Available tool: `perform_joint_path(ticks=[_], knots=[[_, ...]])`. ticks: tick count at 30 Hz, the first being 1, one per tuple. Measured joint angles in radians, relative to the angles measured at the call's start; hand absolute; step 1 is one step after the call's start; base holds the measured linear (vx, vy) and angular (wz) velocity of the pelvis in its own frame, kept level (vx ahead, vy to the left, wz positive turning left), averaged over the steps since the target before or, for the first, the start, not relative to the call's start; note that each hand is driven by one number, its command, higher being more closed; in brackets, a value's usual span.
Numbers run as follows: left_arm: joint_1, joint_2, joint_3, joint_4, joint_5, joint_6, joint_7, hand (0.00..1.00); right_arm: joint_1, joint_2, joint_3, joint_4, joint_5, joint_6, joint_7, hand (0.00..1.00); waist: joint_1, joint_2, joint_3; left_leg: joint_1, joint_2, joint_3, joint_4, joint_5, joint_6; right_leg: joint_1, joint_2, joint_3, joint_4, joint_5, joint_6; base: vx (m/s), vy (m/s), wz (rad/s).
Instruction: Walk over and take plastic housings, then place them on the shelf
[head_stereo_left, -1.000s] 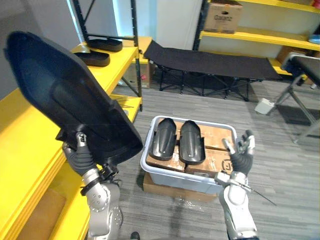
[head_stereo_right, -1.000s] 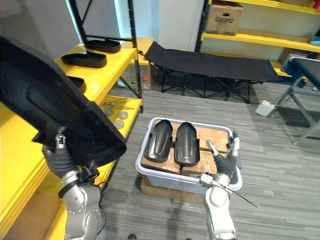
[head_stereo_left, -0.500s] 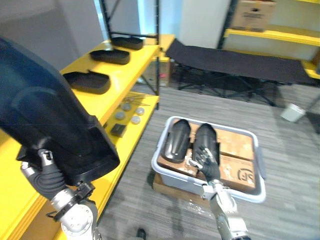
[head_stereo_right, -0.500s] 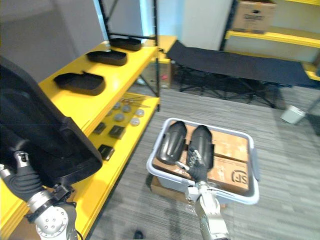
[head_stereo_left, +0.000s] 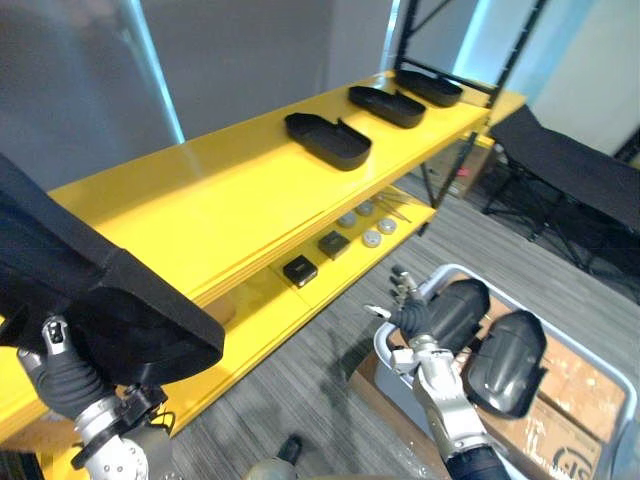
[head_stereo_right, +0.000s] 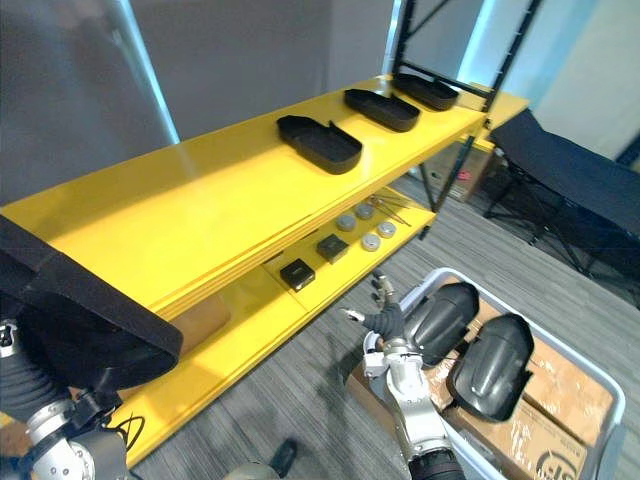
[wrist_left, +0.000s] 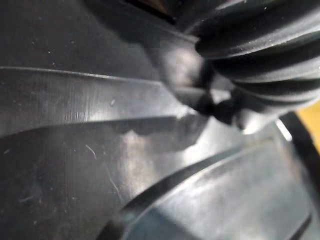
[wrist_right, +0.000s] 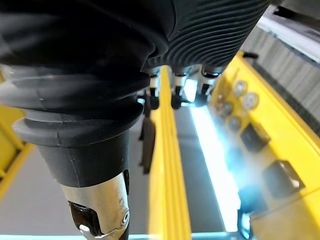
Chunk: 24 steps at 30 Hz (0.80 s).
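My left hand (head_stereo_left: 62, 372) is shut on the lower edge of a large black plastic housing (head_stereo_left: 90, 290), held up at the lower left beside the long yellow shelf (head_stereo_left: 220, 195). The left wrist view looks straight onto the housing's scratched inner surface (wrist_left: 100, 125). Three more black housings (head_stereo_left: 328, 141) (head_stereo_left: 387, 105) (head_stereo_left: 428, 87) lie in a row along the shelf's far end. My right hand (head_stereo_left: 408, 314) hangs open with straight fingers (wrist_right: 175, 97) over the near corner of a grey bin (head_stereo_right: 598, 362), where two housings (head_stereo_left: 456, 310) (head_stereo_left: 505, 350) lie on cardboard boxes.
On the lower yellow shelf board sit small black blocks (head_stereo_left: 299, 270) (head_stereo_left: 333, 244) and round metal discs (head_stereo_left: 371, 238). A black folding cot (head_stereo_left: 565, 170) stands at the back right. Grey carpet (head_stereo_left: 300, 390) runs between the shelf and the bin.
The camera has swung left toward the shelf, so the bin now sits at the lower right. The left hand still holds the big housing; the right hand stays open.
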Motion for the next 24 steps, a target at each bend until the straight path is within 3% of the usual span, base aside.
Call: perform_joint_path(ticks=[1, 3, 4, 5, 6, 7, 8, 9, 13, 16, 18, 21, 23, 24], knots=[[0.028, -0.009, 0.001, 0.002, 0.001, 0.003, -0.002, 1.00, 0.001, 0.000, -0.003, -0.013, -0.001, -0.001, 0.000, 0.00, 0.002, 0.002, 0.006, -0.001, -0.003, -0.008, 0.000, 0.003, -0.004, 0.008, 0.000, -0.002, -0.007, -0.012, 0.014, 0.04, -0.125, 0.20], [0.056, -0.018, -0.001, 0.002, 0.008, 0.005, -0.012, 1.00, 0.004, 0.000, -0.015, -0.018, -0.001, -0.003, 0.001, 0.00, -0.002, 0.012, 0.014, -0.007, -0.008, -0.022, 0.000, 0.008, -0.012, 0.025, 0.003, -0.007, -0.023, -0.034, 0.007, 0.01, -0.134, 0.32], [0.059, -0.029, 0.000, 0.002, 0.010, 0.004, -0.037, 1.00, 0.011, -0.001, -0.037, -0.024, -0.001, -0.003, 0.001, 0.00, -0.002, 0.018, 0.022, -0.025, -0.020, -0.020, -0.001, 0.011, -0.013, 0.045, 0.003, -0.048, -0.050, -0.055, 0.028, -0.03, -0.145, 0.44], [0.055, -0.032, 0.000, 0.001, 0.007, 0.004, -0.054, 1.00, 0.015, -0.001, -0.048, -0.032, -0.001, -0.003, 0.001, 0.00, -0.004, 0.021, 0.027, -0.038, -0.019, 0.004, -0.003, -0.004, 0.001, 0.057, 0.004, -0.069, -0.067, -0.061, 0.035, -0.07, -0.147, 0.88], [0.042, -0.029, -0.013, 0.005, 0.003, 0.005, -0.093, 1.00, 0.033, -0.002, -0.083, -0.061, 0.000, -0.003, 0.001, 0.00, -0.019, 0.030, 0.041, -0.071, 0.004, 0.152, 0.014, -0.022, 0.035, 0.093, 0.010, -0.132, -0.112, -0.064, 0.041, -0.06, -0.079, 1.11], [0.032, -0.023, -0.028, 0.008, 0.002, 0.005, -0.113, 1.00, 0.046, -0.008, -0.107, -0.080, 0.000, -0.005, 0.000, 0.00, -0.039, 0.037, 0.047, -0.098, 0.015, 0.224, 0.044, -0.030, 0.060, 0.110, 0.015, -0.169, -0.122, -0.061, 0.045, -0.05, -0.049, 1.72], [0.012, -0.012, -0.060, 0.011, 0.001, 0.006, -0.153, 1.00, 0.071, -0.025, -0.151, -0.098, 0.000, -0.014, -0.002, 0.00, -0.062, 0.061, 0.056, -0.139, 0.053, 0.367, 0.095, -0.034, 0.087, 0.130, 0.031, -0.223, -0.123, -0.061, 0.045, -0.04, 0.022, 1.70], [0.005, 0.001, -0.089, 0.011, -0.001, 0.007, -0.180, 1.00, 0.097, -0.039, -0.189, -0.103, 0.002, -0.025, -0.006, 0.00, -0.065, 0.082, 0.057, -0.153, 0.083, 0.473, 0.112, -0.038, 0.092, 0.149, 0.038, -0.266, -0.118, -0.061, 0.045, -0.04, 0.034, 1.52], [0.017, 0.003, -0.161, 0.017, -0.033, 0.007, -0.198, 1.00, 0.132, -0.058, -0.213, -0.122, 0.022, -0.071, -0.025, 0.00, -0.059, 0.121, 0.059, -0.156, 0.083, 0.550, 0.108, -0.040, 0.090, 0.152, 0.011, -0.300, -0.063, -0.061, 0.044, 0.00, 0.091, 0.61], [0.008, 0.006, -0.177, 0.039, -0.032, 0.003, -0.198, 1.00, 0.114, -0.021, -0.195, -0.117, 0.023, -0.105, -0.029, 0.00, -0.055, 0.105, 0.069, -0.172, 0.073, 0.605, 0.182, -0.066, 0.050, 0.157, -0.041, -0.286, -0.050, -0.062, 0.042, 0.05, 0.112, -0.03], [0.012, 0.009, -0.177, 0.053, -0.026, 0.003, -0.189, 1.00, 0.108, -0.004, -0.191, -0.113, 0.028, -0.116, -0.047, 0.00, -0.051, 0.107, 0.081, -0.191, 0.075, 0.626, 0.305, -0.087, 0.058, 0.172, -0.067, -0.246, -0.017, -0.074, 0.045, 0.10, 0.134, -0.38], [-0.035, 0.020, -0.174, 0.053, -0.013, -0.010, -0.184, 1.00, 0.109, 0.016, -0.196, -0.110, 0.027, -0.120, -0.068, 0.00, -0.062, 0.076, 0.095, -0.189, 0.036, 0.633, 0.324, -0.118, 0.086, 0.129, -0.146, -0.234, 0.122, -0.062, 0.029, 0.11, 0.177, 0.06], [-0.080, 0.043, -0.163, 0.053, 0.024, -0.020, -0.174, 1.00, 0.109, 0.021, -0.196, -0.107, 0.028, -0.121, -0.065, 0.00, -0.062, 0.060, 0.105, -0.179, 0.021, 0.625, 0.301, -0.121, 0.093, 0.050, -0.195, -0.189, 0.273, 0.004, -0.004, 0.10, 0.180, 0.22], [-0.101, 0.059, -0.148, 0.053, 0.054, -0.021, -0.163, 1.00, 0.109, 0.028, -0.200, -0.107, 0.035, -0.128, -0.054, 0.00, -0.063, 0.056, 0.111, -0.141, 0.012, 0.617, 0.267, -0.121, 0.097, -0.001, -0.226, -0.144, 0.378, 0.104, -0.028, 0.22, 0.187, 0.12]])
